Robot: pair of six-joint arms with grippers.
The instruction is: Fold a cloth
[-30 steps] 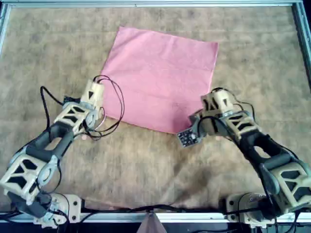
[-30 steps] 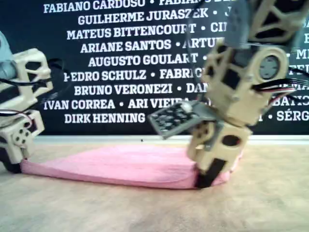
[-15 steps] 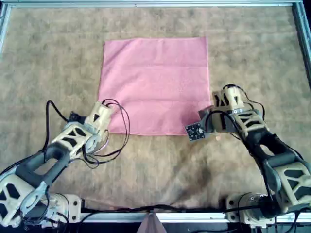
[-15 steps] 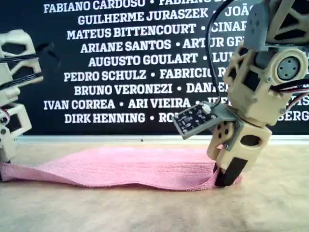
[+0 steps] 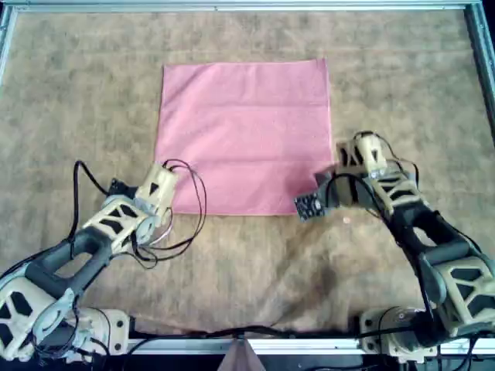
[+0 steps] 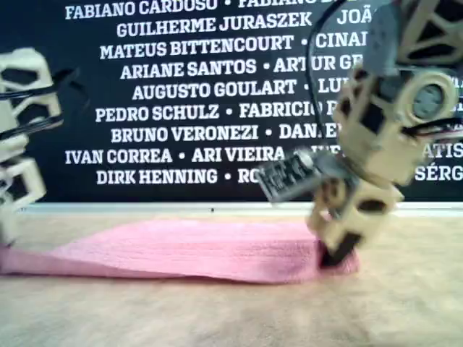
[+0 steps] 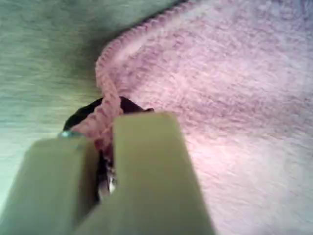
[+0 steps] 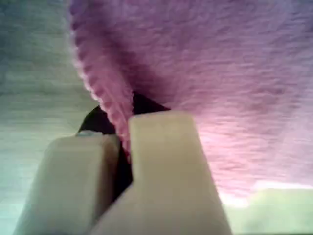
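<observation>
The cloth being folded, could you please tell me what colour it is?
Plain pink cloth, clearest in the overhead view.

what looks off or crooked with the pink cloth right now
Nothing stands out. The pink cloth lies flat and square on the tan mat, unwrinkled, with my first gripper and my second gripper each pinching a near corner.

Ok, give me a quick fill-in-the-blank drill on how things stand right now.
1. The cloth is coloured ____.
2. My first gripper is shut on the cloth's ____.
3. My second gripper has its jaws ____ on the cloth.
4. In the overhead view, the cloth lies on a tan ____.

Missing words: pink; edge; shut; mat
</observation>
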